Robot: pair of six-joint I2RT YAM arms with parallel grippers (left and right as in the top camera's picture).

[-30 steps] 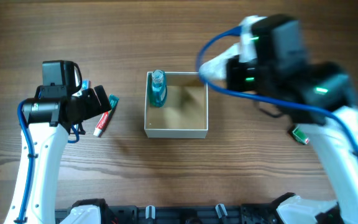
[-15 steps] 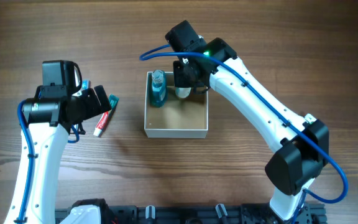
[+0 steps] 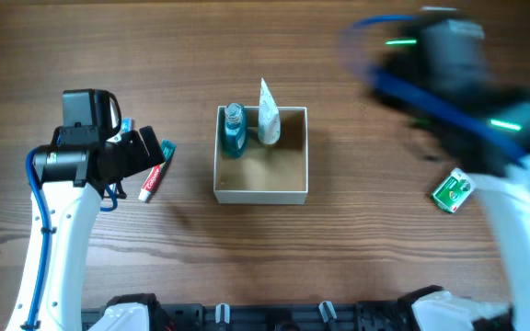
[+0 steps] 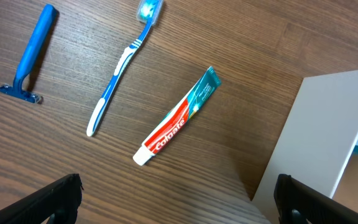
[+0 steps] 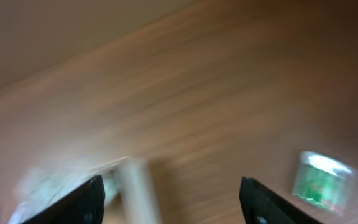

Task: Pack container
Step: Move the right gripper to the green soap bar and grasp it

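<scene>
The container (image 3: 260,194) is a square white-walled box with a tan inside, in the middle of the table. A teal bottle (image 3: 235,131) and a white tube (image 3: 267,115) stand against its back wall. My left gripper (image 3: 153,152) hovers open to its left, over a red-and-white toothpaste tube (image 3: 157,175). In the left wrist view the gripper (image 4: 179,202) is empty, with the toothpaste (image 4: 176,118) ahead and the container wall (image 4: 316,130) at right. My right arm (image 3: 458,74) is a blur at the upper right. Its gripper (image 5: 173,205) is open and empty.
A small green packet (image 3: 454,190) lies on the table at the right, also seen in the right wrist view as a green packet (image 5: 319,180). A blue toothbrush (image 4: 120,74) and a blue razor (image 4: 30,56) lie left of the toothpaste.
My right gripper has opened and let go of the white tube, which now stands in the container. The right arm has swung away to the right. The left arm has not moved.
</scene>
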